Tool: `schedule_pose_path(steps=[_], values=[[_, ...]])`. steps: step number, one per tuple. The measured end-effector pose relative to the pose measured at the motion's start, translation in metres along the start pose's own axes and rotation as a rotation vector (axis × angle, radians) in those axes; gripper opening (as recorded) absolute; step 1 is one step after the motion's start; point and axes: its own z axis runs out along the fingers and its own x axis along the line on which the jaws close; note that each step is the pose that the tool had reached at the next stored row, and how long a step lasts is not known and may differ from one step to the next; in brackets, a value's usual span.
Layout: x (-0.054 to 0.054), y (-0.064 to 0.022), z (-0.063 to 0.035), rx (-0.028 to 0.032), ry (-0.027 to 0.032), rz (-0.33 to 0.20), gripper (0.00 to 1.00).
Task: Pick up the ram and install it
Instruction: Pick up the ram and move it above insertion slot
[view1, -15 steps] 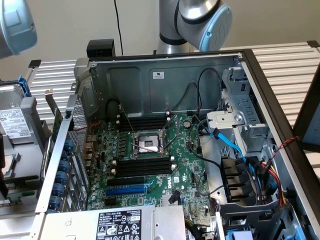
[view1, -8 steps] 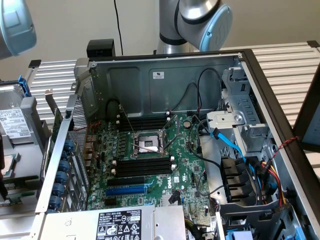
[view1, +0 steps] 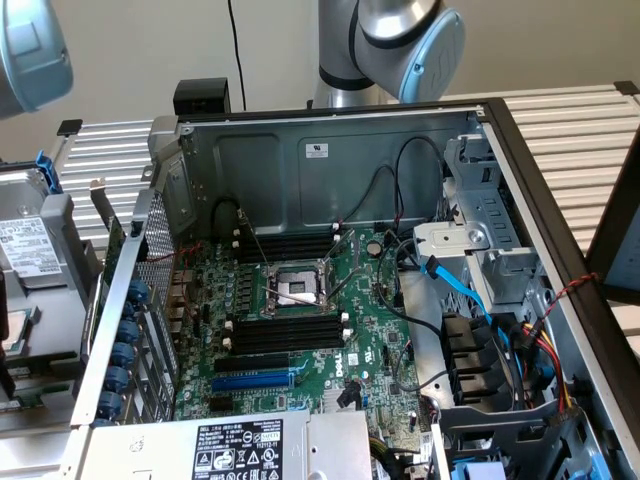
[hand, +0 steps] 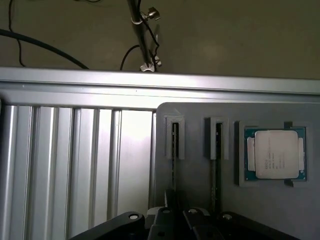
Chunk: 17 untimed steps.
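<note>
In the wrist view a grey holder plate (hand: 200, 175) carries two thin boards standing on edge in narrow brackets. I take these for ram sticks, one (hand: 174, 150) directly ahead of my gripper and a second (hand: 217, 150) beside it. My gripper (hand: 174, 212) shows as black linkage close over the near end of the first stick. In the exterior view the open computer case holds the motherboard (view1: 370, 340), with black memory slots (view1: 285, 332) on one side of the processor socket (view1: 296, 285) and more slots (view1: 290, 245) on the other.
A processor chip (hand: 274, 154) sits in a recess of the holder plate beside the sticks. Ribbed aluminium table surface (hand: 75, 165) lies beside the plate. On the motherboard, a blue expansion slot (view1: 255, 382) lies near the power supply (view1: 240, 448). Cables (view1: 470, 300) and a drive cage (view1: 500, 210) crowd the exterior view's right.
</note>
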Motion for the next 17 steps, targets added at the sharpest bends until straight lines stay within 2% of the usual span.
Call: schedule_pose_path(steps=[11, 17], values=[[0.0, 0.0001, -0.001, 0.0001, 0.0, 0.0, 0.12], [0.0, 0.0012, -0.0279, 0.0007, 0.0, 0.0, 0.12]])
